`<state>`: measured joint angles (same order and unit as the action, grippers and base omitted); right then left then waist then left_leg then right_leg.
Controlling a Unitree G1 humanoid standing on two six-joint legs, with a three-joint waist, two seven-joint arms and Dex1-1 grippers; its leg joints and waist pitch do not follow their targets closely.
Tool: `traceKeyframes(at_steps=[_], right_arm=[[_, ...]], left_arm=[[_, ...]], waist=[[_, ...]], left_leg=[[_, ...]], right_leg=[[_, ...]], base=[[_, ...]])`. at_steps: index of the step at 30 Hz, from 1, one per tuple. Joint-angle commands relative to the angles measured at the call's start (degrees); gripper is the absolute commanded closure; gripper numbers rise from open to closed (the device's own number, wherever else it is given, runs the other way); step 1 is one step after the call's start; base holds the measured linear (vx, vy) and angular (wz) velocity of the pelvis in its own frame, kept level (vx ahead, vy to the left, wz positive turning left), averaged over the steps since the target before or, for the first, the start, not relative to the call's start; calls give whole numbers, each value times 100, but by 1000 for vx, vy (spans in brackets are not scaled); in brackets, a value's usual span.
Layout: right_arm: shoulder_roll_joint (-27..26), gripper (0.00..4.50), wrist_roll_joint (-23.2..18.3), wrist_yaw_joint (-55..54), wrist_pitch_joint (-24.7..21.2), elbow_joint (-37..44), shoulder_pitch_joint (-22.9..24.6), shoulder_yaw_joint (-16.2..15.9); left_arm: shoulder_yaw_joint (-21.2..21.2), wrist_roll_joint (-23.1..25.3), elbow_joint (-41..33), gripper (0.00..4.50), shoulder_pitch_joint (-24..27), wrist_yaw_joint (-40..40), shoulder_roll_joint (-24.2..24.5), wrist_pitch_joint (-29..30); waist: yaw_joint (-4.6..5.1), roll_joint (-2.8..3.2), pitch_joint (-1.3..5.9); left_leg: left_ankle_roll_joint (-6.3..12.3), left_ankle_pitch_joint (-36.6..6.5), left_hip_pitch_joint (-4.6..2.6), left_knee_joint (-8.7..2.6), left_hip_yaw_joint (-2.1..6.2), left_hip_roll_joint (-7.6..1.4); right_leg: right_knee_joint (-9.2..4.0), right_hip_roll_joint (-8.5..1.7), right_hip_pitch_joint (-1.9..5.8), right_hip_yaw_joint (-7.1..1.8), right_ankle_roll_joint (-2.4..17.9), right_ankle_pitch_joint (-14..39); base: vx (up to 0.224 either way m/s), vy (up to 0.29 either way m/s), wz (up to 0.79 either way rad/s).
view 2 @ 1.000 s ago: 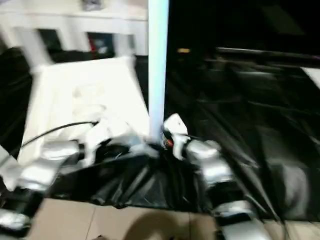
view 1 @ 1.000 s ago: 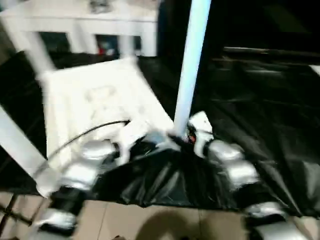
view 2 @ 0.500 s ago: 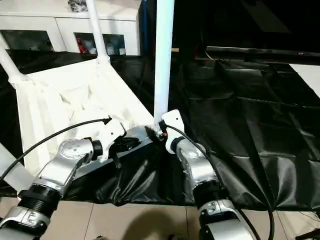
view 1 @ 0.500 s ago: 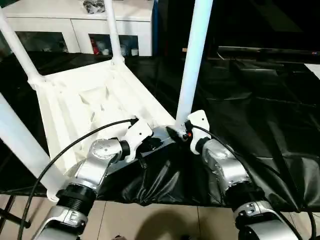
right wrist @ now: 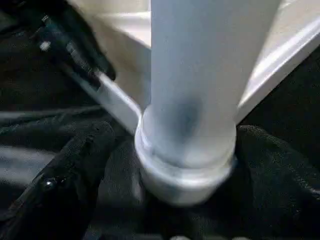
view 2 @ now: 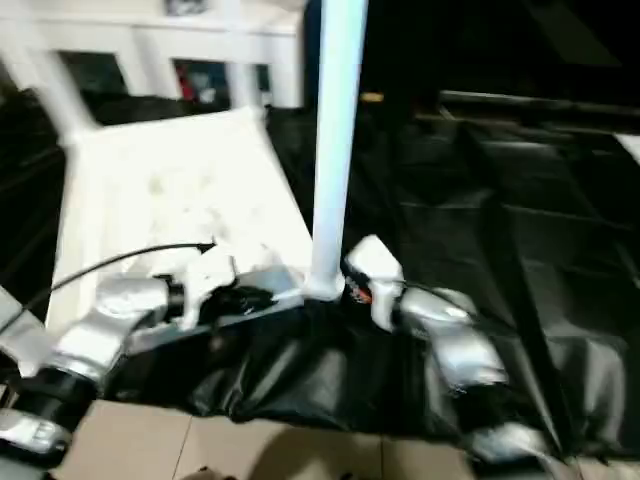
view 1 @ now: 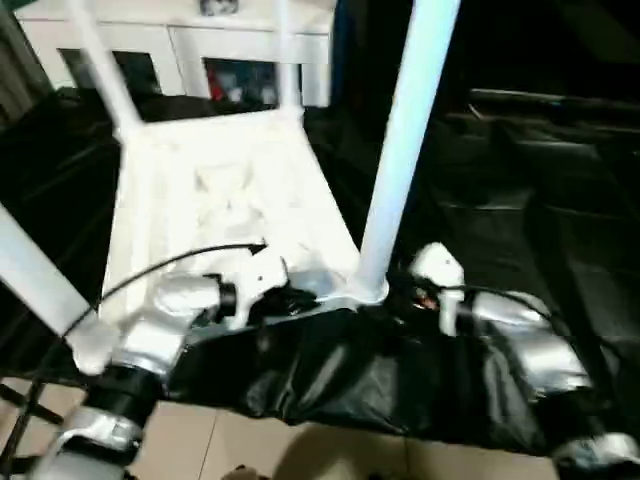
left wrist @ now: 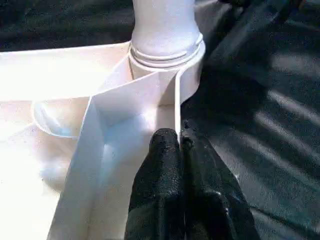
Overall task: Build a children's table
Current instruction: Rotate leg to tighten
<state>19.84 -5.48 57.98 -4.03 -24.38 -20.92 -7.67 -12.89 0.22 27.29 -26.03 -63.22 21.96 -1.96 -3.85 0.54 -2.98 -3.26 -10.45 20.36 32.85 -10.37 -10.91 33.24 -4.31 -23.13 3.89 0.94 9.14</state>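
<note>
Left wrist view, left pincer (left wrist: 180, 142) clamping tabletop (left wrist: 60, 95) rim

Left claw (left wrist: 181, 145) pinched closed, right claw (right wrist: 165, 165) spread wide (both forearms low).

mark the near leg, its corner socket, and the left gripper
near leg (view 1: 400, 160): left eye view, mid-shaft of the upright white tube.
corner socket (right wrist: 185, 172): right wrist view, the round collar around the leg's foot.
left gripper (left wrist: 177, 145): left wrist view, tips of the two black fingers, pressed together at the tabletop's rim.
</note>
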Motion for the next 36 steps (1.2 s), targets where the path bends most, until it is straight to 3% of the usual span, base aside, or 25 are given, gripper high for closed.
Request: traceKeyframes(at_steps=[1,3,4,5,7,14,18,27,36], right_arm=[[7,30,-96,101,-140,195,85,-52],[-30,30,-115,73,-193,302,104,-60],[-40,30,-118,65,-198,321,110,-62],[-55,21,-122,54,-206,350,117,-64],[-143,21,-191,-20,-309,544,189,-105],[-159,21,-224,-26,-397,694,263,-163],[-157,21,-227,-11,-425,713,275,-166],[-144,21,-213,-66,-441,688,272,-229],[-142,21,-198,-38,-421,707,257,-268]], left_arm=[[67,84,63,450,-88,135,86,18],[134,1,5,450,-78,203,57,52],[154,-39,-19,450,-73,197,44,106],[185,-99,-55,407,-65,186,24,187],[193,-371,-307,407,28,-113,39,542],[173,-378,-252,351,-52,-47,-14,477],[143,-300,-225,319,-89,41,-24,460],[27,-543,-250,319,98,-417,158,852],[-25,-193,355,319,-94,-139,205,492]], waist=[[-14,33,388],[-6,35,371],[12,29,354],[20,32,350],[36,25,332],[48,31,347],[44,21,341],[46,51,355],[50,47,351]], left_leg=[[378,-1103,-14,-339,38,-235],[330,-1249,-15,-355,40,-238],[232,-1475,-29,-374,51,-237],[200,-1528,-31,-379,52,-236],[120,-1678,-37,-395,64,-235],[171,-1498,-25,-386,63,-231],[180,-1469,-28,-380,60,-225],[132,-1456,-30,-377,62,-224],[92,-1612,-57,-382,69,-216]], right_leg=[[-270,-355,306,-249,1436,660],[-301,-361,303,-244,1402,936],[-342,-367,295,-243,1313,1381],[-350,-368,292,-245,1283,1502],[-386,-378,275,-253,1165,1853],[-357,-357,279,-258,1218,1456],[-363,-363,279,-258,1205,1503],[-339,-361,292,-255,1263,1384],[-377,-360,285,-253,1148,1660]], base=[[0,0,0],[0,0,0],[0,0,0],[0,0,0],[0,0,0],[0,0,0],[0,0,0],[0,0,0],[0,0,0]])
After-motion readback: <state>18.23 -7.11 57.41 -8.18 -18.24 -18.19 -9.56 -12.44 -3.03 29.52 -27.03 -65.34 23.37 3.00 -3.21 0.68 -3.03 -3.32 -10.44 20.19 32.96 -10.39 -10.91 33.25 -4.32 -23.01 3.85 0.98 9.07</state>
